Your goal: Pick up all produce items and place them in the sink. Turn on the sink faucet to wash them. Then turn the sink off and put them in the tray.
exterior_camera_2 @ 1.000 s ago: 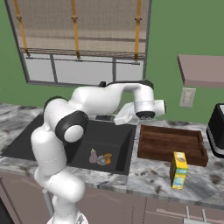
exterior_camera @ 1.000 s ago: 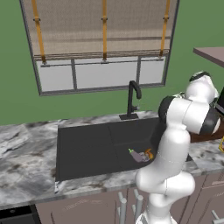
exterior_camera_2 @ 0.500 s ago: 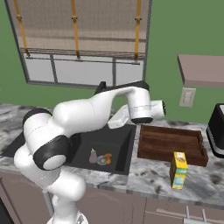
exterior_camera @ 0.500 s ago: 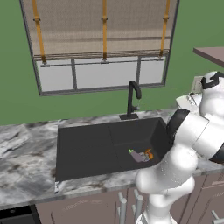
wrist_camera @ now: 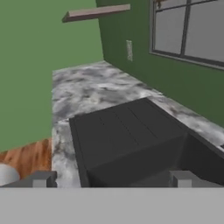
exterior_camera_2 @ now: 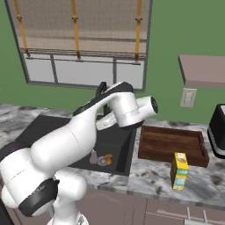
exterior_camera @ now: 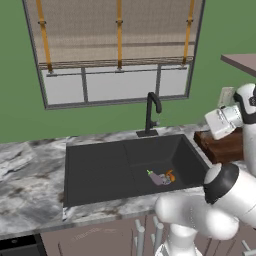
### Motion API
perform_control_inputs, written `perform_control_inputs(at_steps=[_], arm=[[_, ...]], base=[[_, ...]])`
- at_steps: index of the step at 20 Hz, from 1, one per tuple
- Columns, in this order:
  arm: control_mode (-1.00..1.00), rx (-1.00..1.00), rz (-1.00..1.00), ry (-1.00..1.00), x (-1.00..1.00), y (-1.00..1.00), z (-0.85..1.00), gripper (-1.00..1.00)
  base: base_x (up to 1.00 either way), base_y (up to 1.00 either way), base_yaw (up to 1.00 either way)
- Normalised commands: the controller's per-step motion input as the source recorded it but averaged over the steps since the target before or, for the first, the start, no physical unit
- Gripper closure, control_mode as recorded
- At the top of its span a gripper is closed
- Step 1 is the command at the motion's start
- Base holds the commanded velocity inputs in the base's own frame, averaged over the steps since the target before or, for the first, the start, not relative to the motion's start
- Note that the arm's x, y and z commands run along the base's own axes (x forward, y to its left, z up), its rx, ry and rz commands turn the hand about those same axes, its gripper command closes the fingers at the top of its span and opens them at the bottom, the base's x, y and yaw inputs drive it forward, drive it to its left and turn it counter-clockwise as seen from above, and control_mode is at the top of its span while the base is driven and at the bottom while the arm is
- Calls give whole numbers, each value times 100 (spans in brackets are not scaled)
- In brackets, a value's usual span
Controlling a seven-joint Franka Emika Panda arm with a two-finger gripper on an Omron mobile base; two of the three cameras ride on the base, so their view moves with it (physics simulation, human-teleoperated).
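Both produce items lie in the sink (exterior_camera: pixel 100 170) (exterior_camera_2: pixel 118 145) near its front right corner: a dull purple one (exterior_camera: pixel 158 178) (exterior_camera_2: pixel 94 157) and an orange one (exterior_camera: pixel 171 175) (exterior_camera_2: pixel 107 159) beside it. The sink faucet (exterior_camera: pixel 152 113) stands behind the basin, its spout hooked over it. To the right of the sink, the brown tray (exterior_camera_2: pixel 172 145) (exterior_camera: pixel 225 146) holds nothing. My gripper (wrist_camera: pixel 113 179) is open, with nothing between its fingers. My hand (exterior_camera: pixel 220 123) hovers high over the sink's right edge and looks along the counter across the basin (wrist_camera: pixel 131 140).
A yellow carton (exterior_camera_2: pixel 180 170) stands on the counter in front of the tray. A dark appliance (exterior_camera_2: pixel 218 131) sits at the far right. A wall shelf (exterior_camera_2: pixel 202 70) hangs above the tray. Marble counter (exterior_camera: pixel 30 180) stretches left of the sink.
The arm has swung, but the hand has stayed about where it was, near the right edge of the sink. The jaws stayed open. The produce has not moved.
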Motion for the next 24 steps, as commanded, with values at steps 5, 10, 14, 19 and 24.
perform_control_inputs(at_steps=[5,10,14,19,24], arm=[[-100,-9,-15,8,-47,25,5,-100],[-100,-5,-23,8,-44,18,0,-100],[-100,-3,-29,12,-25,23,-3,-100],[-100,-4,-29,17,-7,27,-10,-100],[-100,-9,-18,21,0,42,-11,-100]], base=[[0,0,0],[0,0,0],[0,0,0],[0,0,0],[0,0,0]])
